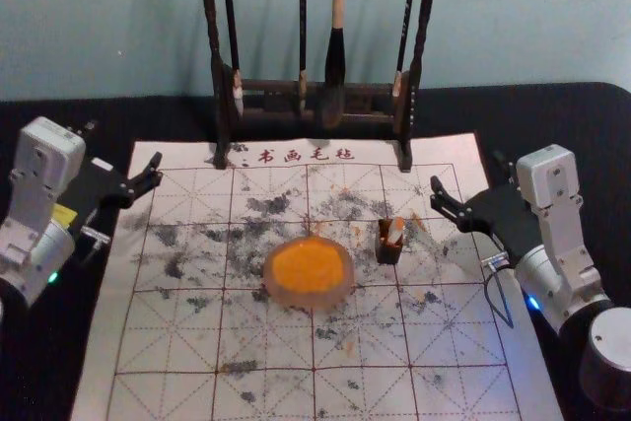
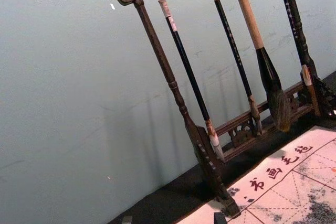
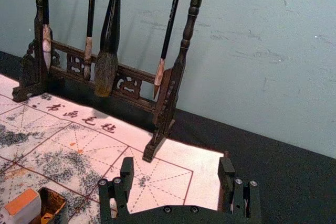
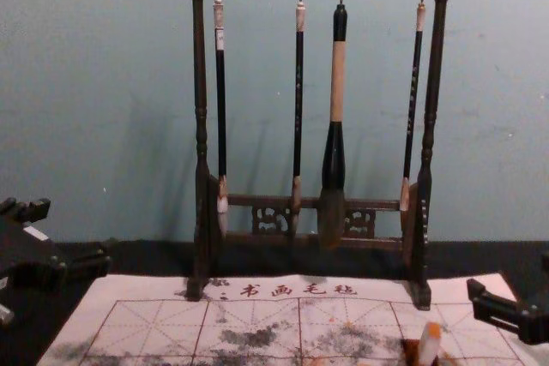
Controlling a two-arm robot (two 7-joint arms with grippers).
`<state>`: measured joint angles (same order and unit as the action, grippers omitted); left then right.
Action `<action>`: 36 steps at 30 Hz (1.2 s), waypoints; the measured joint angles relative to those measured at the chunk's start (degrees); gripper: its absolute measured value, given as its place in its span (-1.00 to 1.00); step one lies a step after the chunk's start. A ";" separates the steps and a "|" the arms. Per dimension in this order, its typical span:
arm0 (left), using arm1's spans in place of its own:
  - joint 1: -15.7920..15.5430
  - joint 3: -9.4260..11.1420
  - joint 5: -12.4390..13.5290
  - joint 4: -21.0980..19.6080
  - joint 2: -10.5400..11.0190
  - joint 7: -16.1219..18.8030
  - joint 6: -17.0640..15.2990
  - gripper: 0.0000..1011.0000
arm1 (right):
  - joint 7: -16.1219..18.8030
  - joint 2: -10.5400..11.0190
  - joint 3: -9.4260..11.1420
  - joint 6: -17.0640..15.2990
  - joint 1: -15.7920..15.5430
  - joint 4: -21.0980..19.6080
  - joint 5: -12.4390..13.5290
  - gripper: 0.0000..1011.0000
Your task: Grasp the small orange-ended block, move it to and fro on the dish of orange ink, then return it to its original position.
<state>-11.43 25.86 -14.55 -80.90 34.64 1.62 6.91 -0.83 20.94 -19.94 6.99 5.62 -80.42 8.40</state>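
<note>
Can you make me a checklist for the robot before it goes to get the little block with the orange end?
1. Right gripper open and empty: ok.
2. Right gripper lined up over the block: not ok, it is off to the right of it.
3. Block's orange end facing up: ok.
4. Orange ink in the dish: ok.
5. Ink wet enough: cannot tell.
6. Left gripper away from the dish: ok, it is out at the left.
</note>
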 joint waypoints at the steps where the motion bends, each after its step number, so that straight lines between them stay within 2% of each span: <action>1: 0.00 0.00 0.00 0.00 0.00 0.00 0.00 0.98 | 0.00 0.00 0.00 0.00 0.00 0.00 0.00 0.98; 36: 0.00 0.00 0.00 0.00 0.00 0.00 0.00 0.98 | 0.00 0.00 0.00 0.00 0.00 0.00 0.00 0.98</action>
<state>-11.43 25.86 -14.55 -80.90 34.65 1.62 6.91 -0.83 20.94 -19.93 6.99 5.62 -80.42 8.40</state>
